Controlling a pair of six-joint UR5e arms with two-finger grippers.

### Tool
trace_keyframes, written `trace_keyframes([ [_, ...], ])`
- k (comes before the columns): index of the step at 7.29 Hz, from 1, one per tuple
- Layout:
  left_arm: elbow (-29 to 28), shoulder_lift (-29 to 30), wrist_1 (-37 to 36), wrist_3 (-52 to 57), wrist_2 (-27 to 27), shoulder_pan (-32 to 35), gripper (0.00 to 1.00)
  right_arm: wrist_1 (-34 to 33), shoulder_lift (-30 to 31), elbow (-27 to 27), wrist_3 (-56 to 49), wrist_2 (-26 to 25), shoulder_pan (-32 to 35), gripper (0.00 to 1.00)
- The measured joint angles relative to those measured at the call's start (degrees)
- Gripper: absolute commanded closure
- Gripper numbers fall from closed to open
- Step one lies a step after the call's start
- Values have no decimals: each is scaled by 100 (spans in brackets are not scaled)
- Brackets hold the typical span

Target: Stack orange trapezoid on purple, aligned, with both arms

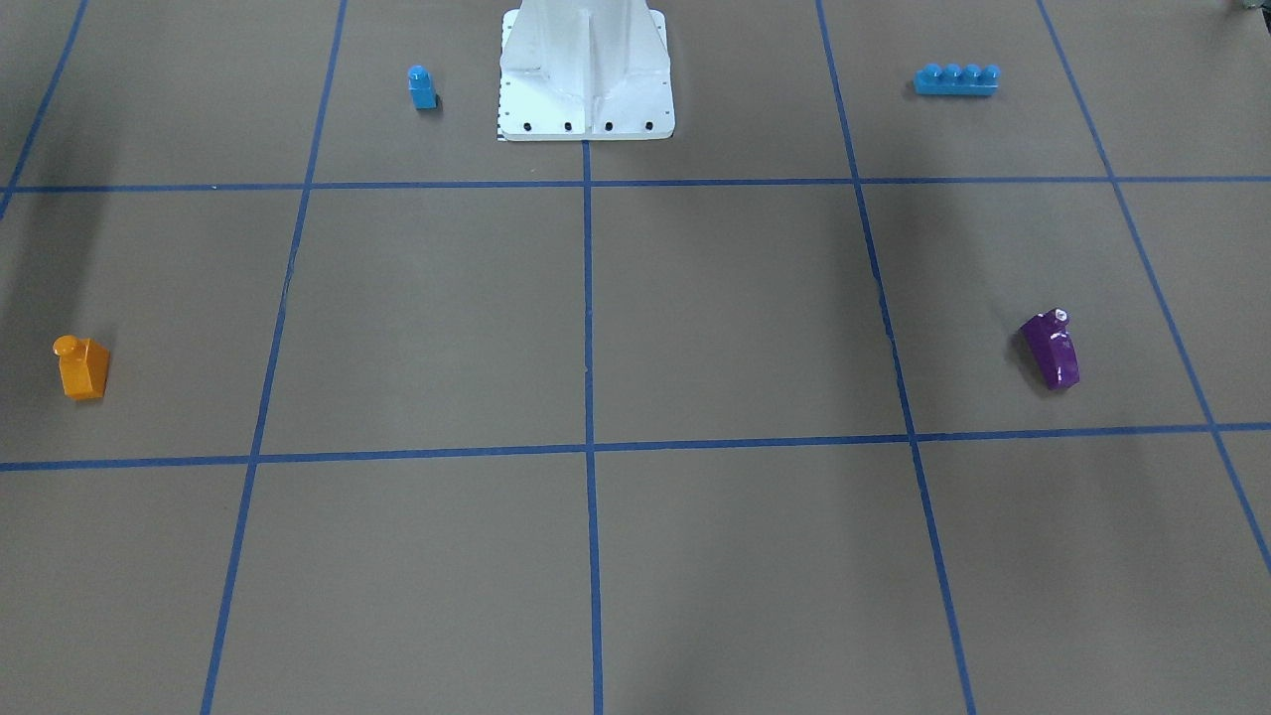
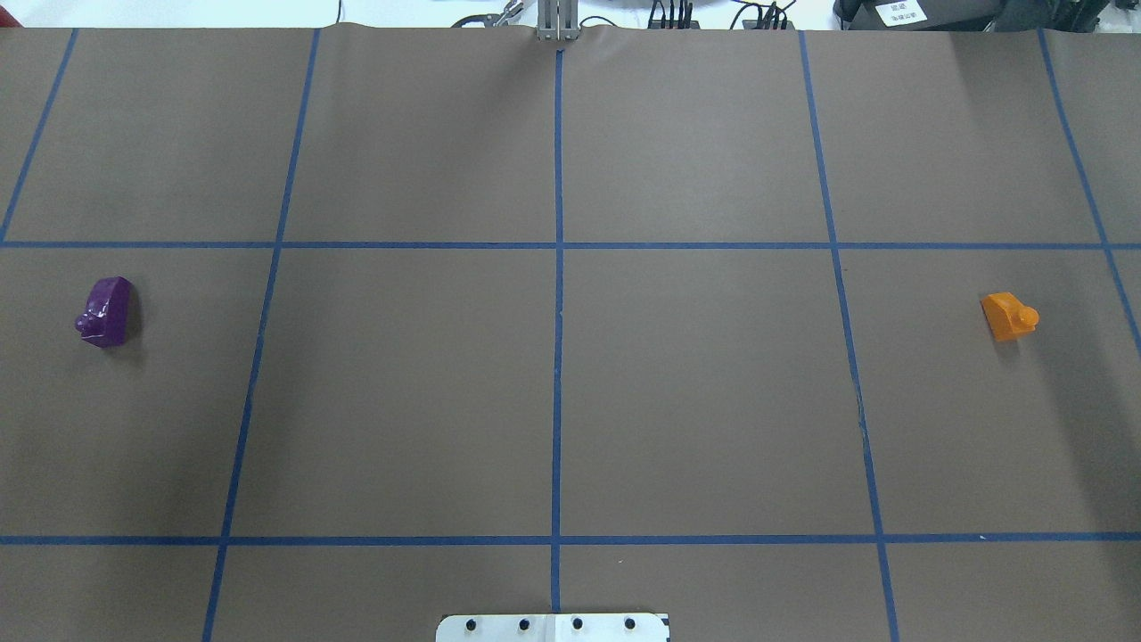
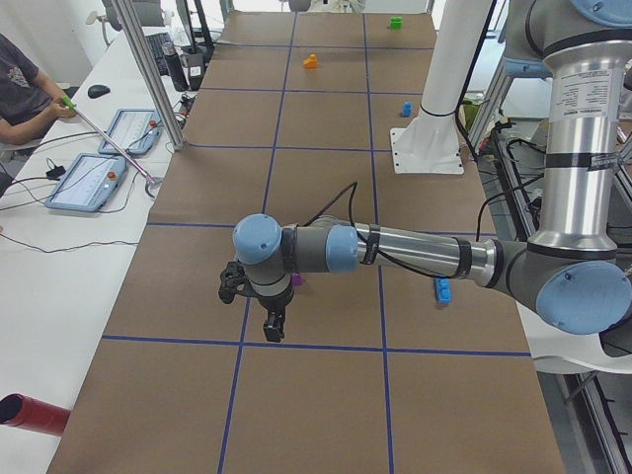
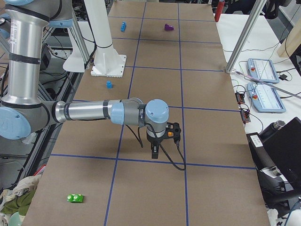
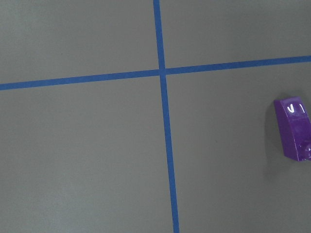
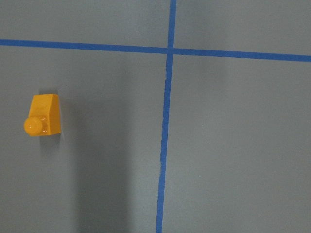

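The orange trapezoid [image 2: 1009, 316] stands alone on the brown mat at the robot's far right, stud up; it also shows in the right wrist view [image 6: 43, 115] at the left. The purple block [image 2: 107, 310] lies at the far left, and at the right edge of the left wrist view [image 5: 293, 128]. The two blocks are a full table width apart. The left gripper [image 3: 274, 334] hangs above the mat beside the purple block. The right gripper [image 4: 155, 154] hangs above the mat near the orange one. Both show only in side views, so I cannot tell if they are open.
A small blue single-stud block [image 1: 422, 87] and a long blue four-stud brick [image 1: 956, 79] sit either side of the white robot base [image 1: 586, 74]. A green block [image 4: 75, 198] lies at the right end. Blue tape lines grid the mat. An operator sits across the table from the robot.
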State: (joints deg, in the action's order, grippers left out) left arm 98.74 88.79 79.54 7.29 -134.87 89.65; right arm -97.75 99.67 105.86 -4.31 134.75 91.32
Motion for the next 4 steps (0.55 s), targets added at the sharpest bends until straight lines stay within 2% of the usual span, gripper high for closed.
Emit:
trace_keyframes([
  [4,58,141,-8,-48,15,8,0,3,-18,1,-18,61,0,0],
])
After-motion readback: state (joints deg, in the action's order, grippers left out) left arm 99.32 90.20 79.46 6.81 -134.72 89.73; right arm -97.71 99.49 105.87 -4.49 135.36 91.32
